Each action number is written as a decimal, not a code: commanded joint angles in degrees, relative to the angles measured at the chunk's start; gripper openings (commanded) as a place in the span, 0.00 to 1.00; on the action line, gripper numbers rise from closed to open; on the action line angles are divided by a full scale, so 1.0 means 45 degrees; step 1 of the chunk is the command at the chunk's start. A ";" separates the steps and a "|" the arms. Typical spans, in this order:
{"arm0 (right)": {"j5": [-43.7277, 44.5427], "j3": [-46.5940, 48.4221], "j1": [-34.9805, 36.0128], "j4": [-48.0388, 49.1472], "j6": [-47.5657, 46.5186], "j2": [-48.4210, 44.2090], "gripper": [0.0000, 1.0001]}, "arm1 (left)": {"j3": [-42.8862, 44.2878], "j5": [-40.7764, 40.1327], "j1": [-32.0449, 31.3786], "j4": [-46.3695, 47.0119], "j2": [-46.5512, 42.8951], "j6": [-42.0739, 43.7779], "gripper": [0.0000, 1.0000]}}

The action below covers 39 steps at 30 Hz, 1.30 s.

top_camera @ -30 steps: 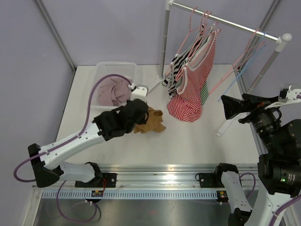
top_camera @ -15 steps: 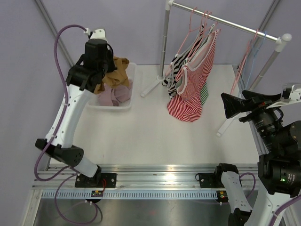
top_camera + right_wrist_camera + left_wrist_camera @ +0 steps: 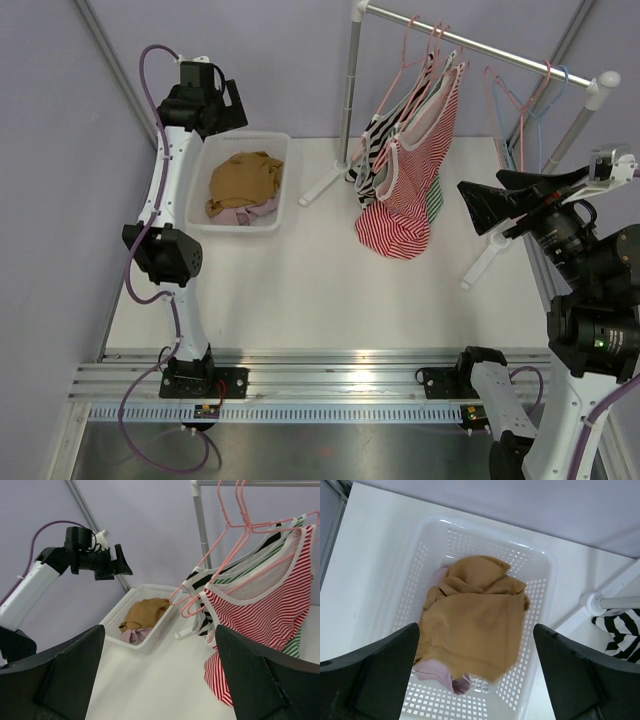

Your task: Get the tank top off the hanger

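Brown tank top (image 3: 472, 615) lies in basket (image 3: 434, 550) below wide-open L pincer (image 3: 476, 628); R pincer (image 3: 160, 628) also open.

The tank top (image 3: 402, 200) is striped in red and white and edged in white. A second top (image 3: 620, 627) is banded in black and white, and a third top (image 3: 294, 646) in green and white. The hangers (image 3: 228, 524) are coloured pink, and one light blue. The perforated basket (image 3: 538, 600) is white; a mustard-brown garment (image 3: 475, 615) and a pale pink garment (image 3: 427, 669) are seen in it. The counter (image 3: 300, 290) is finished in white, and the left claw (image 3: 475, 627) and right claw (image 3: 160, 627) in black.
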 commanded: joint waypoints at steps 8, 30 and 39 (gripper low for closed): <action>-0.3296 -0.1684 -0.0008 0.7073 0.5638 0.2879 1.00 | -0.0497 0.2783 -0.0083 -0.0634 -0.3063 -0.0271 0.99; 1.3150 0.6498 0.6418 -0.1012 -0.0139 1.0929 0.62 | -1.3936 0.1359 -0.3950 0.2702 -1.4961 -0.0293 0.99; 1.3695 0.9682 0.6418 -0.2437 -0.0413 1.3683 0.44 | -1.5500 0.2706 -0.3931 0.3503 -1.4102 0.0196 0.99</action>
